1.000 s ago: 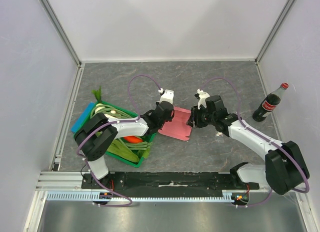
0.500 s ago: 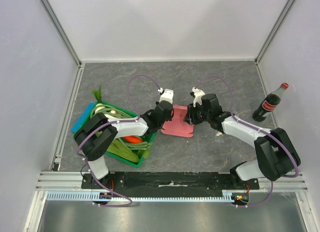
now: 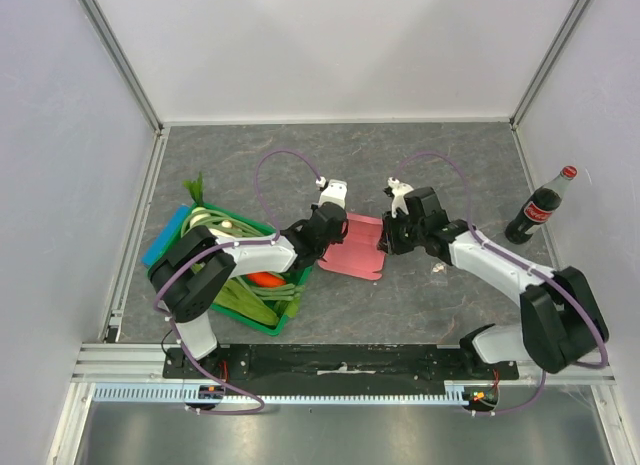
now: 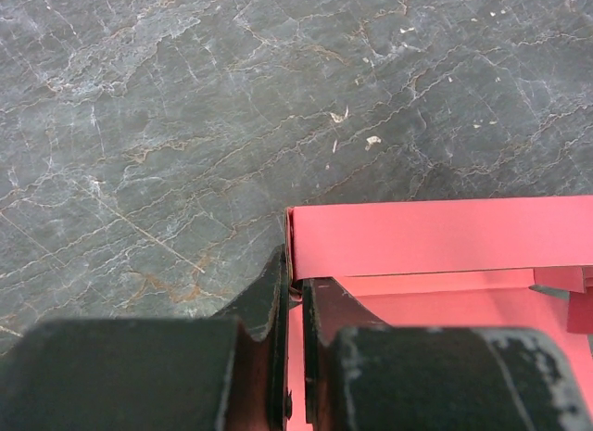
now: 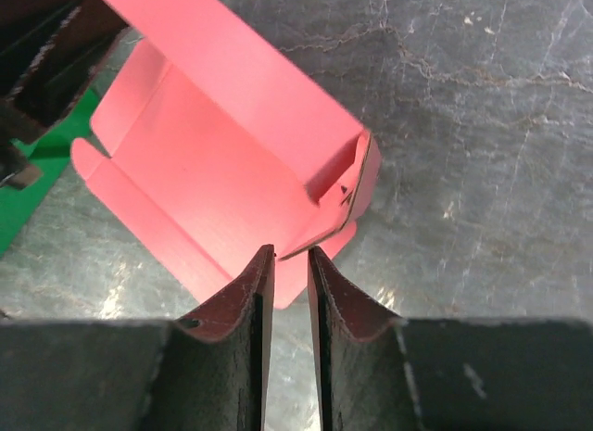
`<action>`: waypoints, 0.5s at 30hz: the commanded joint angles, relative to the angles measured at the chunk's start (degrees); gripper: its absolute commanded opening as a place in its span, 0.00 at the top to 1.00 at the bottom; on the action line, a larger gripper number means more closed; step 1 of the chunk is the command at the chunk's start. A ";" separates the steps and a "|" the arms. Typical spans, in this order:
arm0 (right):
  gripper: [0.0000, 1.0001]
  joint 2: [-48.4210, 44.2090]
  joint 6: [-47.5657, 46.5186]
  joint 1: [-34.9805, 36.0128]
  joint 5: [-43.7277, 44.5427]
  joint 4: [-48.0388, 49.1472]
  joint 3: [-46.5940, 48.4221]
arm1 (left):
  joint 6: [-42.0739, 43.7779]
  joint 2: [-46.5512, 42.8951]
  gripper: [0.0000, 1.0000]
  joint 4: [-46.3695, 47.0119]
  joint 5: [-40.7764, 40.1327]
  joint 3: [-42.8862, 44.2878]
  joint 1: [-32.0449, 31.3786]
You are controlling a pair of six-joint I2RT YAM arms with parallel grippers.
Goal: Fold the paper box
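1. Top external view showed the pink paper box [image 3: 360, 255] on the grey surface [image 3: 450, 165] between the two arms. It lay just beside the green crate of vegetables [image 3: 280, 325], and a cola bottle [image 3: 540, 207] stood well apart by the right wall.
2. The step in hand appeared to be raising and locking the walls: one long wall stood up while the tray was open.
3. In the left wrist view, the left claw [image 4: 295, 297] was pinched together on the thin end of that upright wall, at its corner.
4. In the right wrist view, the right claw [image 5: 287, 264] had its fingers almost together at the box's near corner. Whether it actually gripped the card could not be told.
5. The next move probably called for one claw to steady the wall while the other tucked the end flap gently, as thin card creases.
6. The right wrist view best showed the box's inside and the folded corner flap. The overhead view hid both contacts behind the wrists.
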 commanded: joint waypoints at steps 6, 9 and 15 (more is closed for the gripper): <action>0.63 -17.23 8.94 -8.88 1.63 -12.28 3.91 | -2.20 1.49 0.98 -0.51 -1.47 2.73 0.01; 0.62 -15.75 5.28 -14.18 10.84 -14.66 3.65 | -2.11 1.40 0.98 -0.33 -1.47 2.82 0.01; 0.62 -0.90 -5.19 -14.02 8.88 -10.81 5.14 | -1.94 1.40 0.98 0.02 -0.94 2.65 0.01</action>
